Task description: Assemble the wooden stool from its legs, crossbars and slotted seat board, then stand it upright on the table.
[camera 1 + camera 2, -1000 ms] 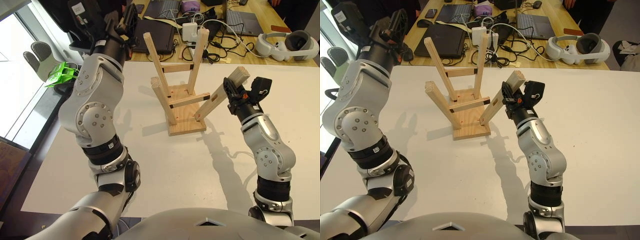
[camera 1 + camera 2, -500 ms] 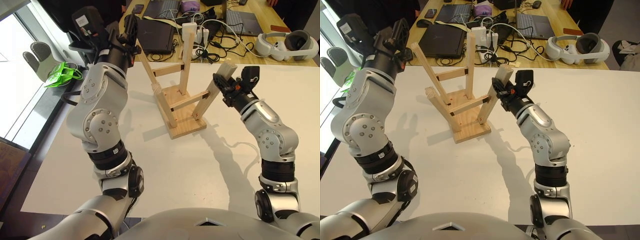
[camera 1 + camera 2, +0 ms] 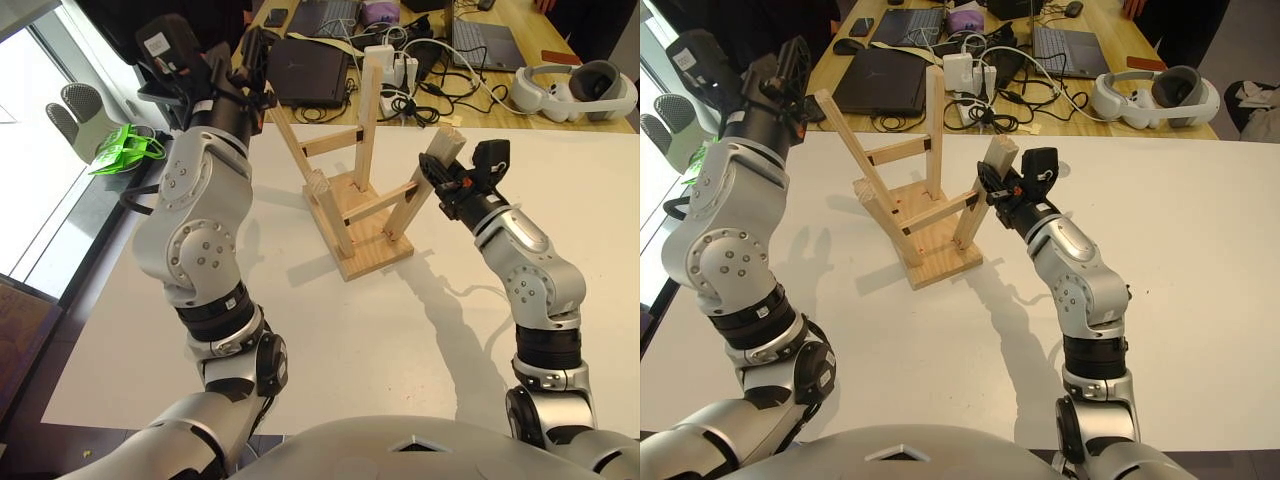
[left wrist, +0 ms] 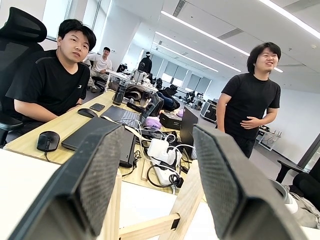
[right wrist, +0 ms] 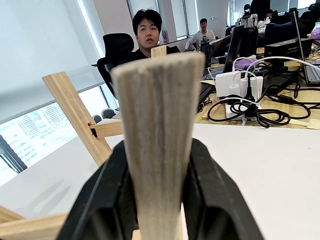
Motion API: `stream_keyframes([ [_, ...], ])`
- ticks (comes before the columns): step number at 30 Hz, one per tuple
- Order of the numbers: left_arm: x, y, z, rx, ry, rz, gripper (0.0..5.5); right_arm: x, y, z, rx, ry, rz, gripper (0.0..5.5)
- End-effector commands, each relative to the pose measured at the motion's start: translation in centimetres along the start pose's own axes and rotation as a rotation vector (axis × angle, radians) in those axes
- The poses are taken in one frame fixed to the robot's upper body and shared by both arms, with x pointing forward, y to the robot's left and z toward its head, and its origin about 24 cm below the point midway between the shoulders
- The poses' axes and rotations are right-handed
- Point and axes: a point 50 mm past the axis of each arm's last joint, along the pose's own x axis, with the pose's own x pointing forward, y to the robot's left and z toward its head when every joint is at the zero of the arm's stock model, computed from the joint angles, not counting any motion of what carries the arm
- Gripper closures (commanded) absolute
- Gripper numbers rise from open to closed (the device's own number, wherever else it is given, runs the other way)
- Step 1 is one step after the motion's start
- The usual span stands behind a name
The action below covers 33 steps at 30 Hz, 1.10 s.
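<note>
gripping stool leg (image 3: 428, 181) in right claw (image 3: 452, 180)

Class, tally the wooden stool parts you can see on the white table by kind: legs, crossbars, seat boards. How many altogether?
Legs: 4
Crossbars: 2 visible
Seat board: 1
Total: 7

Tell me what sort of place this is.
Probably an open-plan office or lab: laptops and a headset on a wooden desk, an office chair, long ceiling light strips.
</note>
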Motion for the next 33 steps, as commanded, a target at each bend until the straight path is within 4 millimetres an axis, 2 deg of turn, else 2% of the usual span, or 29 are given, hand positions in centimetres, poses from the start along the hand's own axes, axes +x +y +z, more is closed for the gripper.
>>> stream_keyframes([
  [1,0.2,0.0,-0.1,0.008,0.011,-0.003,3.01,0.4,0.3,-1.2,-0.111,0.061,0.010,4.51],
  [6,0.3,0.2,-0.2,0.012,0.021,-0.008,3.01,0.4,0.6,-1.8,-0.115,0.057,0.004,4.51],
  [12,0.5,0.4,-0.1,0.020,0.026,-0.016,3.01,1.1,0.9,-1.5,-0.010,-0.001,-0.042,4.51],
  [22,1.0,0.4,0.4,-0.002,0.010,-0.012,3.01,4.0,3.4,-0.1,0.024,-0.065,0.015,4.51],
  [33,1.7,0.3,0.9,-0.003,0.001,-0.029,3.01,4.2,3.2,0.1,0.013,-0.077,-0.008,4.51],
])
